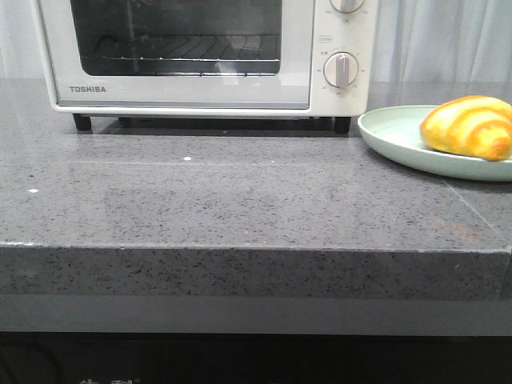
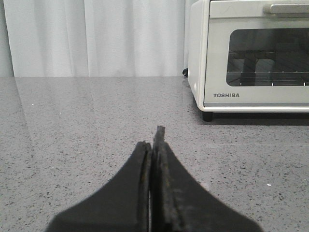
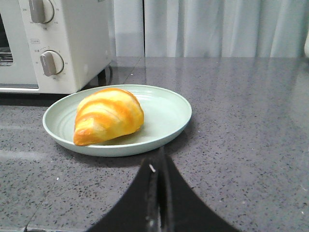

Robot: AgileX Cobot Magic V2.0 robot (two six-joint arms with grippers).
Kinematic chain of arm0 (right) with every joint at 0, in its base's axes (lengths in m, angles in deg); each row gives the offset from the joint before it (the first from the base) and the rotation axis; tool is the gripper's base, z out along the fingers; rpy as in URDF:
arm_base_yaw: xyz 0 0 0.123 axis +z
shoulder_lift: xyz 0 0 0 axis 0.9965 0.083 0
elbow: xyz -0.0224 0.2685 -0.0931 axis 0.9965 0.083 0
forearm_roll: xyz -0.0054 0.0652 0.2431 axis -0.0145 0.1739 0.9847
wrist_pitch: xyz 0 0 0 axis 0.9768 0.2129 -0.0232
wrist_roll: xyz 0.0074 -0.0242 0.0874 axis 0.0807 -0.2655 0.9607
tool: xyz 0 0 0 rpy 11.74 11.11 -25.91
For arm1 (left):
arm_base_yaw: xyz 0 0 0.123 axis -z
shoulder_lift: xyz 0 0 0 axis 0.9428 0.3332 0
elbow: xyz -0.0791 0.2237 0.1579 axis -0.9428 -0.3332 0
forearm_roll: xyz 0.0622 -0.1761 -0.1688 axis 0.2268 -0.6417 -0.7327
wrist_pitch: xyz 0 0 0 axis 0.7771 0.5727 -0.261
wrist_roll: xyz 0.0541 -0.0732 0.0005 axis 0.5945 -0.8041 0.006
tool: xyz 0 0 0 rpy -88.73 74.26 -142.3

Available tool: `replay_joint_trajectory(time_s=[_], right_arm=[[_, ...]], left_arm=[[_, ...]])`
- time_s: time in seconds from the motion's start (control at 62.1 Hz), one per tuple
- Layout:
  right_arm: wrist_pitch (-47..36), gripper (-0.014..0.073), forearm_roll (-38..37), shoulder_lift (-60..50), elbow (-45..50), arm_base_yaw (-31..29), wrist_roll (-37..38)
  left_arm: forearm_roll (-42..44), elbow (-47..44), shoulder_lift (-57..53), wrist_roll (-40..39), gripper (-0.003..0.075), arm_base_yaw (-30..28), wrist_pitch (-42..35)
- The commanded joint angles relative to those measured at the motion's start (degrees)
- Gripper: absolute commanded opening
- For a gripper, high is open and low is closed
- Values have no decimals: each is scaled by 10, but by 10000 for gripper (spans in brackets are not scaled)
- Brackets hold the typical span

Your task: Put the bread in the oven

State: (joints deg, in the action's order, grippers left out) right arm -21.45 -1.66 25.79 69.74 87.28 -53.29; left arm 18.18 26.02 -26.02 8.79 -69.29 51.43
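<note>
A: Start with the big stuff. What are the surfaces like?

B: A speckled grey stone counter (image 1: pixel 240 208), polished, with a squared front edge. At its back stands the oven (image 1: pixel 200 56), a boxy cream-white TOSHIBA with a dark glass door, shut, a wire rack visible behind the glass, and round dials (image 1: pixel 342 70) on its right side.

A: And what's holding what?

B: A shallow, round, pale green plate (image 3: pixel 166 113) sits just right of the oven. The bread (image 3: pixel 108 116) lies in it, glossy golden-orange with pale stripes, rounded and tapering.

A: The pincers?

B: The right gripper (image 3: pixel 158 166), black and wedge-shaped, has its fingers pressed together, empty, near the plate's rim. The left gripper (image 2: pixel 155 150) is likewise closed on nothing, well apart from the bread.
</note>
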Motion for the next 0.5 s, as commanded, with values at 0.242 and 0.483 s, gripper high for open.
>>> replay_joint_trajectory(time_s=[0.242,0.483], right_arm=[[-46,-62,-6,-8,-15,-1,-4],[-32,-62,-6,-7,-108,-1,-4]], left_arm=[[-10,-2,-18,-6,-17,3,-89],[-22,105,-5,-6,-17,3,-43]])
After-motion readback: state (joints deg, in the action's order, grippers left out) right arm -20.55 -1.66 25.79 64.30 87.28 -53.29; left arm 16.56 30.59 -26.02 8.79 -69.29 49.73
